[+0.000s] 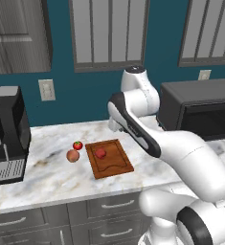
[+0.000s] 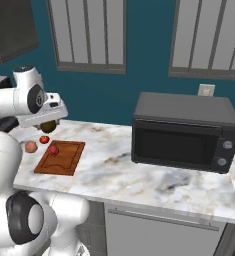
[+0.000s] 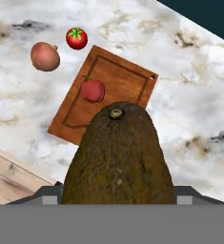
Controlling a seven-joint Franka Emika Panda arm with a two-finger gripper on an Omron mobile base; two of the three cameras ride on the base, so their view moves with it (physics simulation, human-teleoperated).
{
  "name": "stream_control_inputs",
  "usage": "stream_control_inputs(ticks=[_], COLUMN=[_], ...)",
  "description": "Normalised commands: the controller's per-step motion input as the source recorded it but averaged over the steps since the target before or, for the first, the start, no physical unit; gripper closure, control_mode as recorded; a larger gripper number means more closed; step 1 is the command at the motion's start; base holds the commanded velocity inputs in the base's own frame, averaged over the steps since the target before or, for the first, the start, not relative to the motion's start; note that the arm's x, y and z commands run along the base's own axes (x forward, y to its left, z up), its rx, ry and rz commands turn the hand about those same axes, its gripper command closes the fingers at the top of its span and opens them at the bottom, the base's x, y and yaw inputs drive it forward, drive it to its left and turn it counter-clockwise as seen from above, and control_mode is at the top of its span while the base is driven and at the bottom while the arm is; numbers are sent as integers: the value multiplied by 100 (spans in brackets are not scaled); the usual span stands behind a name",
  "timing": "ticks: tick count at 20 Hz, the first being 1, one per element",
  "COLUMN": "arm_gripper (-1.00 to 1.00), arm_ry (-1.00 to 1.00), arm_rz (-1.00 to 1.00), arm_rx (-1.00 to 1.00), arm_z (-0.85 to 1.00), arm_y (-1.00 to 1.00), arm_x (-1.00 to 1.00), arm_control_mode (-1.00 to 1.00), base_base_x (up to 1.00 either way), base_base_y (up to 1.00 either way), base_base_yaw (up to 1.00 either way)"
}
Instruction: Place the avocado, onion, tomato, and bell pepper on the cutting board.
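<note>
My pincer is holding the avocado above the surface; the bell pepper is lying on the cutting board, with onion and tomato at ten o'clock.

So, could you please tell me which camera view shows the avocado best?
The hand view: the avocado looms large and close, stem scar visible, held in the gripper. The right base view shows it small under the hand; in the left base view the arm blocks it.
</note>
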Motion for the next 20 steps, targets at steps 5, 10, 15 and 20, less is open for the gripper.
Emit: stream_control_inputs(ticks=[5, 10, 15, 20], arm_gripper=[100, 100, 100, 100], arm_ry=[5, 5, 4, 8], arm_rz=[13, 9, 4, 2], arm_rx=[1, 0, 0, 0], arm_z=[-32, -33, -34, -33], arm_y=[0, 0, 0, 0], arm_x=[47, 42, 35, 44], arm_control_mode=[-100, -100, -100, -100], base_base_x=[0, 0, 0, 0], base_base_y=[0, 0, 0, 0], base_base_yaw=[0, 0, 0, 0])
